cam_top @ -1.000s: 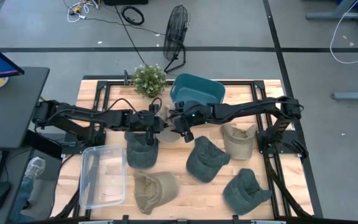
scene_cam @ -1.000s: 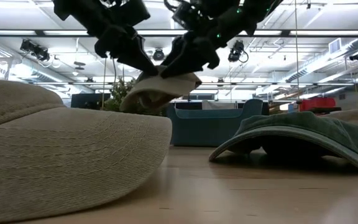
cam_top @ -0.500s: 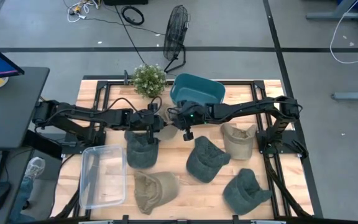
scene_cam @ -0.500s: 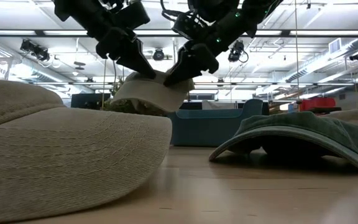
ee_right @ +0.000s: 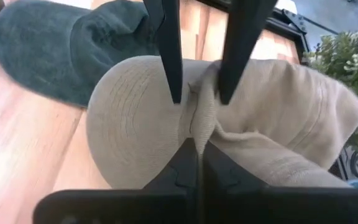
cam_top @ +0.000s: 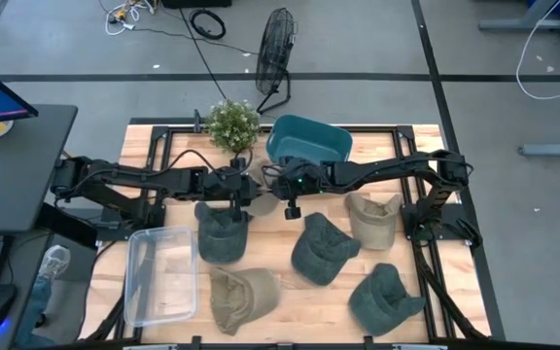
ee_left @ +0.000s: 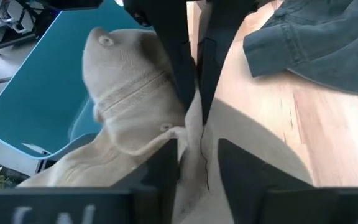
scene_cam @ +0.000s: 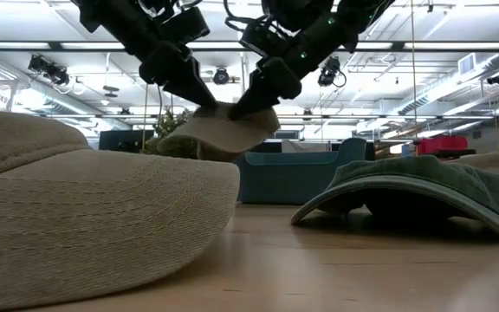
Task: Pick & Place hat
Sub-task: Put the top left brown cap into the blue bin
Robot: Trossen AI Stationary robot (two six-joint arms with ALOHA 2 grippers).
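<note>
A beige hat (scene_cam: 219, 130) hangs in the air over the table's far middle, between my two grippers. My right gripper (ee_right: 197, 146) comes in from the table's right and is shut on the hat's crown. My left gripper (ee_right: 199, 99) comes in from the table's left and is open. Its two fingers stand on either side of the same raised ridge of cloth. In the high view the arms hide most of the hat (cam_top: 260, 205). The low view shows both grippers, left (scene_cam: 204, 102) and right (scene_cam: 239, 108), meeting on top of the hat. My right gripper pinches a raised fold of cloth on the crown (ee_right: 199, 124) between its two shut fingers, slanting down from the table's right. The hat hangs below the fingers, clear of the table, brim roughly level. My left gripper's fingers (ee_right: 173, 74) flank that fold; I cannot tell whether they touch it.
A teal bin (cam_top: 308, 143) and a potted plant (cam_top: 233, 124) stand at the far edge. Dark green hats (cam_top: 222, 233) (cam_top: 321, 248) (cam_top: 385, 297) and beige hats (cam_top: 243, 297) (cam_top: 372, 219) lie on the wood. A clear plastic box (cam_top: 161, 275) sits near left.
My right gripper has moved in onto the hat's crown from the right and shut on it. The hat has stayed lifted clear of the table and now hangs flatter than a second ago.
</note>
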